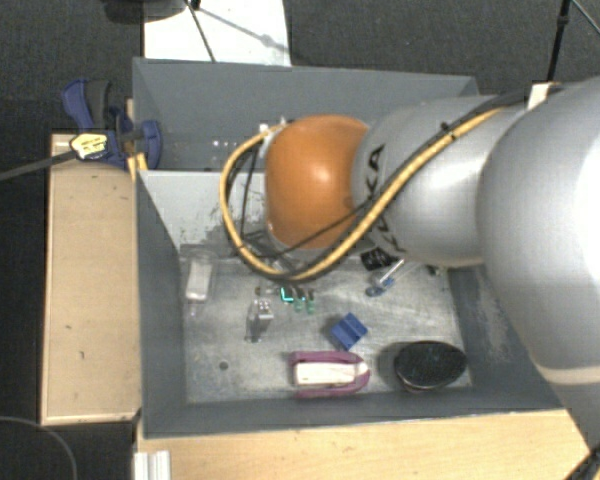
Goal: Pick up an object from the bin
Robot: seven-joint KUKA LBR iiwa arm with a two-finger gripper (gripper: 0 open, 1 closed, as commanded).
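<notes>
Camera view had the big grey arm [500, 178] reaching in from the right, low over the bin [162, 298]. Its orange wrist cover [315, 180] hung above the middle of the floor, probably because the loose things lay spread across the front half. The gripper [293, 295] sat under that cover. A small dark part with green glints showed at the cover's lower edge, and whether it was open or closed, or had hold of anything, could not be told.

The things lay apart, not heaped. A black round disc [430, 365] rested flat near the front right corner. Just beside it, to the left, lay a white piece in a purple loop [328, 372]. A pale grey block [197, 278] lay against the left wall.

Nearest the gripper were two small things: a blue ridged block [347, 330], tilted on the bare floor to its lower right, and a tiny grey metal piece [260, 318] to its lower left. Either seemed a likely target. The blue block looked the easier grasp, being squarish and clear of its neighbours.
</notes>
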